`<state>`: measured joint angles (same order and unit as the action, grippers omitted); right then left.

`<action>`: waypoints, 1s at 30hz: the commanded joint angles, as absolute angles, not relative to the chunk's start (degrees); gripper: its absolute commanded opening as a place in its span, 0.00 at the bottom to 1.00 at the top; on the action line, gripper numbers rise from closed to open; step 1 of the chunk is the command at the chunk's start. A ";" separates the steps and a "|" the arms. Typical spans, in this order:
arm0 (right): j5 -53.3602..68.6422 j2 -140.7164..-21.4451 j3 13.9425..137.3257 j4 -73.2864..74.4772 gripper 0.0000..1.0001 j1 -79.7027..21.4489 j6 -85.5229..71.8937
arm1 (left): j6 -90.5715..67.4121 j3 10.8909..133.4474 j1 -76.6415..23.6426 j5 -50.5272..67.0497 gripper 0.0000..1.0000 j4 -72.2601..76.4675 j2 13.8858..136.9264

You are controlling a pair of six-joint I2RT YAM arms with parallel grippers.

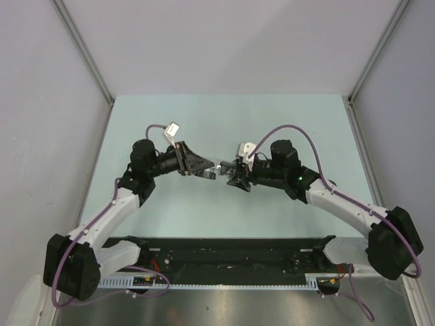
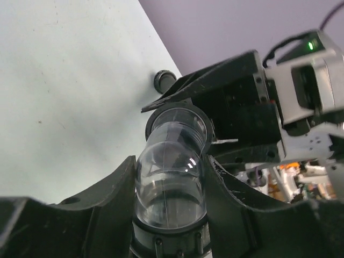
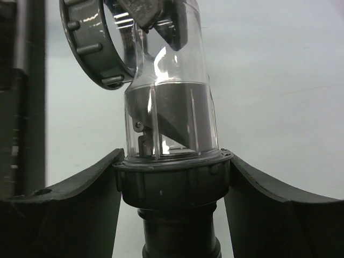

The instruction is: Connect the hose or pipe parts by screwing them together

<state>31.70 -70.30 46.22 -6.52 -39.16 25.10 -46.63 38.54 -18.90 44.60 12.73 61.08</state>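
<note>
A clear elbow pipe is held above the table between the two arms. My left gripper is shut on its bend, with a finger pressed to each side. At the far end a dark grey ribbed collar nut sits over a black pipe stub. My right gripper is shut on that nut, both fingers against its rim. The elbow's other end carries a second grey collar ring. In the top view the left gripper and the right gripper meet tip to tip.
The pale green table lies under both arms, with grey walls on three sides. A black rail with cable trays runs along the near edge between the arm bases. A small black round end shows beyond the right finger.
</note>
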 commanded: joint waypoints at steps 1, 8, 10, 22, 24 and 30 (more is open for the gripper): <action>53.07 -71.19 49.57 -15.02 0.19 -33.93 10.47 | -32.27 37.00 -18.81 50.09 0.01 18.28 60.99; 69.60 -77.42 49.57 -26.09 0.15 -28.66 -8.51 | -12.16 34.72 -22.06 47.82 0.00 18.81 55.73; 73.29 -80.06 49.66 -29.69 0.15 -28.22 -14.74 | -9.07 34.37 -22.24 47.20 0.00 18.81 54.67; 75.59 -88.68 49.83 -58.36 0.52 -23.92 -47.99 | -4.03 34.63 -21.27 42.81 0.00 18.54 57.30; 73.31 -87.28 49.83 -54.60 0.84 -22.68 -46.15 | -8.60 35.07 -19.78 40.97 0.00 18.54 57.83; 57.16 -78.86 51.14 -25.19 1.00 -19.16 -22.80 | -20.38 36.03 -13.02 41.84 0.00 18.54 61.77</action>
